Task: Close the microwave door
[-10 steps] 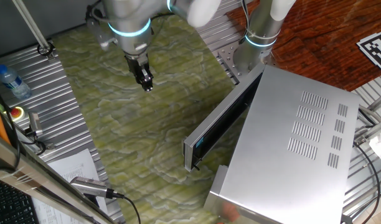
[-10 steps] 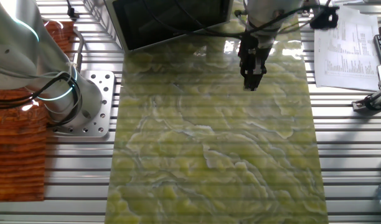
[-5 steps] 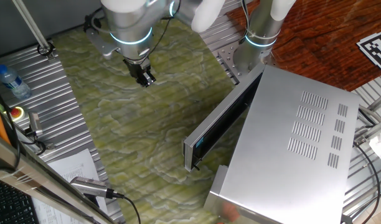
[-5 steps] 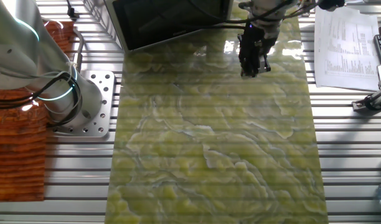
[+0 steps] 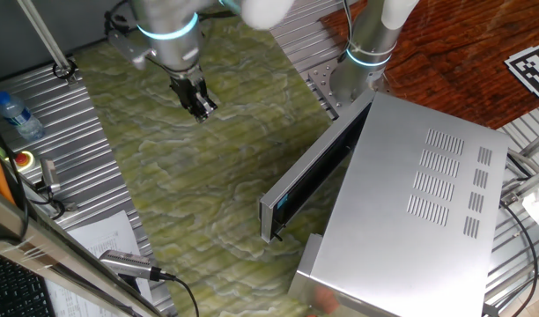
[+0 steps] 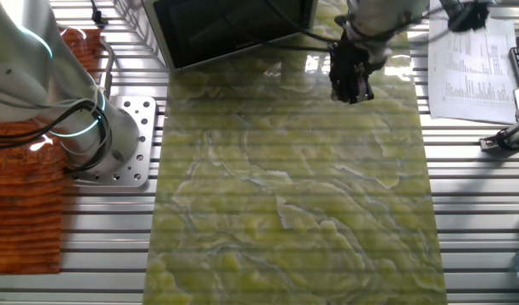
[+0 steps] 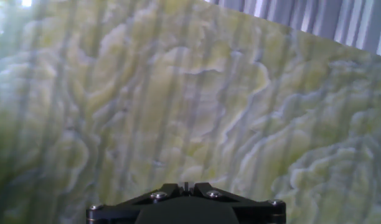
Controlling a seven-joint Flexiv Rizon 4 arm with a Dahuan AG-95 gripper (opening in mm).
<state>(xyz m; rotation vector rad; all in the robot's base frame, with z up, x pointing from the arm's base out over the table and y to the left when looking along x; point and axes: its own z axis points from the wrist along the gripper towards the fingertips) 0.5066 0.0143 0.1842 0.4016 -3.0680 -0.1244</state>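
brushed silver sheet-metal microwave (image 5: 419, 211) lower right, its door (image 5: 312, 172) metal-framed with dark glossy glass, green-yellow marbled mat (image 6: 293, 195) with a bit of sheen mid frame, ribbed aluminium table plates (image 5: 84, 167) at left, matt black gripper (image 5: 202, 106), white paper sheets (image 6: 471, 55) lower left

Silver-framed dark-glass microwave door (image 5: 312, 172) ajar, angled off the silver-grey microwave (image 5: 410, 220).

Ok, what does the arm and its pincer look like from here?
The arm is glossy silver-white with a glowing cyan ring round its joint. The pincer is small, black and two-fingered, with a dark cable running to the wrist. In the hand view only a black bracket with silver screws shows at the bottom edge.
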